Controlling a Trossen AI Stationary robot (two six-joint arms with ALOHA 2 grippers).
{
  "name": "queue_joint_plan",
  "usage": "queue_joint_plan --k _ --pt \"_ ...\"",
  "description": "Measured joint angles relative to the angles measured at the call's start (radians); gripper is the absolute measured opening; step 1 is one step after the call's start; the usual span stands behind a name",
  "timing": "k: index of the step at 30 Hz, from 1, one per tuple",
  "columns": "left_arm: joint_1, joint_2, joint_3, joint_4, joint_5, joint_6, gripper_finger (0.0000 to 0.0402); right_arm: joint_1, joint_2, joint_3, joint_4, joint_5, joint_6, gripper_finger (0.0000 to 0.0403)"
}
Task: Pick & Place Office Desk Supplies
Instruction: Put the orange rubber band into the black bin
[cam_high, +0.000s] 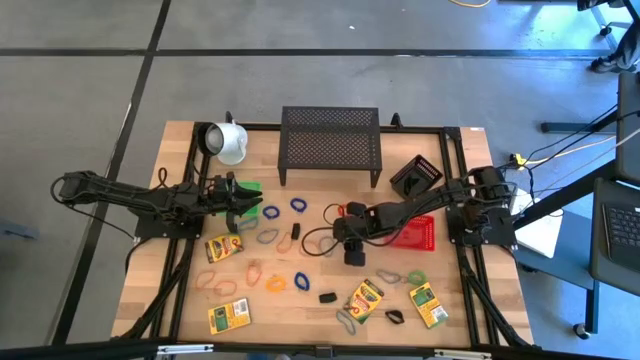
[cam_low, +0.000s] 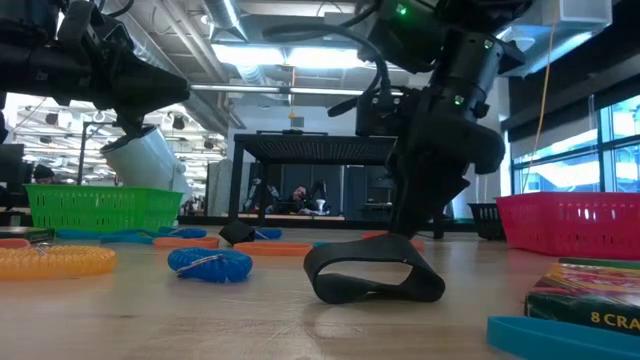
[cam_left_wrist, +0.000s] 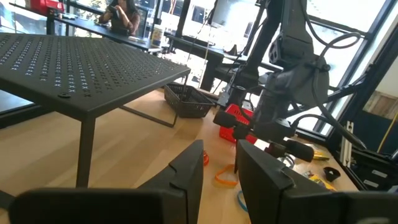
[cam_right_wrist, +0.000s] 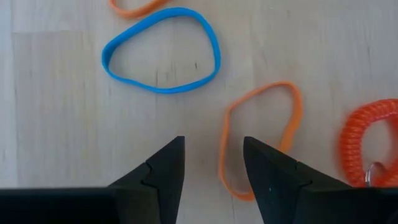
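Rubber-band loops, small black clips and yellow-and-green crayon boxes (cam_high: 224, 247) lie scattered flat on the wooden table. My right gripper (cam_high: 352, 258) reaches in from the right and points steeply down at the table's middle. It is open (cam_right_wrist: 212, 140) over an orange band. A blue band (cam_right_wrist: 161, 53) lies ahead of it and the orange band (cam_right_wrist: 258, 137) lies beside one finger. My left gripper (cam_high: 250, 205) hovers level at the left by the green basket (cam_high: 248, 187). It is open (cam_left_wrist: 221, 152) with nothing between its fingers.
A black mesh rack (cam_high: 330, 145) and a tipped white mug (cam_high: 228, 142) stand at the far edge. A red basket (cam_high: 415, 232) and a small black basket (cam_high: 416, 176) sit at the right. An orange coil (cam_right_wrist: 373, 143) and a black band loop (cam_low: 375, 272) lie near my right gripper.
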Motion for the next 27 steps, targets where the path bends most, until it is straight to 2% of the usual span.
queue_joint_plan --k 11,15,22,27 --pt "0.000 0.000 0.000 0.000 0.000 0.000 0.0091 -0.026 0.000 0.000 -0.013 0.023 0.003 0.0164" --pt "0.000 0.000 0.000 0.000 0.000 -0.001 0.0091 -0.026 0.011 0.000 -0.022 -0.012 0.012 0.0164" --pt "0.000 0.000 0.000 0.000 0.000 -0.001 0.0091 -0.026 0.040 0.006 -0.029 -0.012 0.046 0.0164" --pt "0.000 0.000 0.000 0.000 0.000 0.000 0.0091 -0.024 0.042 0.005 -0.031 -0.012 0.052 0.0141"
